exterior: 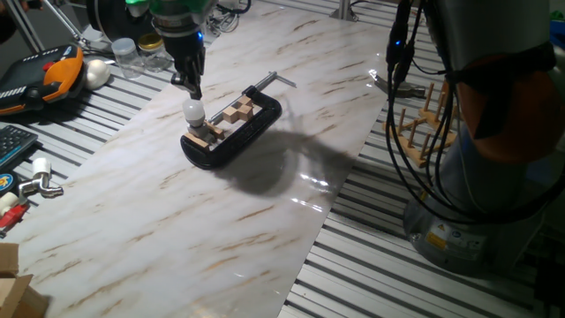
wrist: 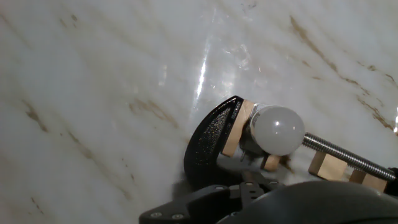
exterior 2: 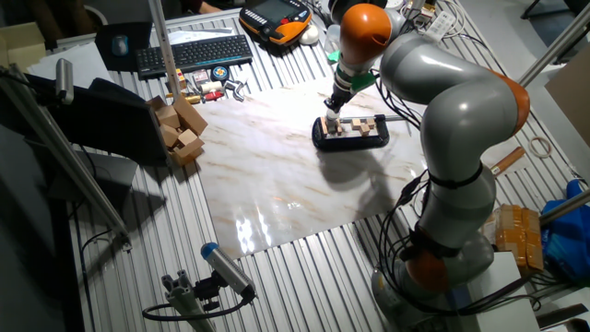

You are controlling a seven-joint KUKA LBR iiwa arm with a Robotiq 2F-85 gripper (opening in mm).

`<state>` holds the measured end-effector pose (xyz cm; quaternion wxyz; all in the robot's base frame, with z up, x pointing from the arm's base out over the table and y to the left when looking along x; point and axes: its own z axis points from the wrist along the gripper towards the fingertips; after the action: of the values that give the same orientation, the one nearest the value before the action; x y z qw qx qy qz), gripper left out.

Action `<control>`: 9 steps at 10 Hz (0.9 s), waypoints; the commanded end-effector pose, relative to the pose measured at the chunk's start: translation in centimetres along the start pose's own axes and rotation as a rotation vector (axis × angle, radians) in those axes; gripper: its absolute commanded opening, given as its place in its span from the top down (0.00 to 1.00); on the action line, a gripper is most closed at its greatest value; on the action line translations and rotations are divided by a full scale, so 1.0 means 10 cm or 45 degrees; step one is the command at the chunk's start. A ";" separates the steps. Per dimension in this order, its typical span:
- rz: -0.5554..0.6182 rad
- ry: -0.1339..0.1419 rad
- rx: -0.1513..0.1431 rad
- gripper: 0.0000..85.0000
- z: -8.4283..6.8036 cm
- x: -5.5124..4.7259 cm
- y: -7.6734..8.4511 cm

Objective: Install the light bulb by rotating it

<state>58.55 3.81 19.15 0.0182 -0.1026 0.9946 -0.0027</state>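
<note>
The light bulb (exterior: pixel 193 111) is small, white and round. It stands upright in a grey socket between wooden blocks at the near end of a black clamp (exterior: pixel 252 131) on the marble board (exterior: pixel 177 221). My gripper (exterior: pixel 192 88) hangs just above the bulb, its dark fingers pointing down at it, and a small gap shows between them and the bulb. In the hand view the light bulb (wrist: pixel 277 129) sits right of centre on the clamp (wrist: pixel 208 149) with no finger around it. From the other fixed view the gripper (exterior 2: pixel 333 109) is over the bulb (exterior 2: pixel 330 123). The fingers are shut together.
Small wooden blocks (exterior: pixel 237 113) fill the clamp, whose screw handle (exterior: pixel 275 81) points away. An orange-black pendant (exterior: pixel 48 75), a white ball (exterior: pixel 95 73) and jars (exterior: pixel 132 55) lie left of the board. A wooden peg rack (exterior: pixel 424 119) stands on the right, beside hanging cables (exterior: pixel 399 62).
</note>
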 end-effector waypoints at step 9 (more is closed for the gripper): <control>0.098 -0.018 0.014 1.00 -0.07 0.19 0.00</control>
<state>56.72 3.40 19.78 0.0263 -0.0638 0.9976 -0.0065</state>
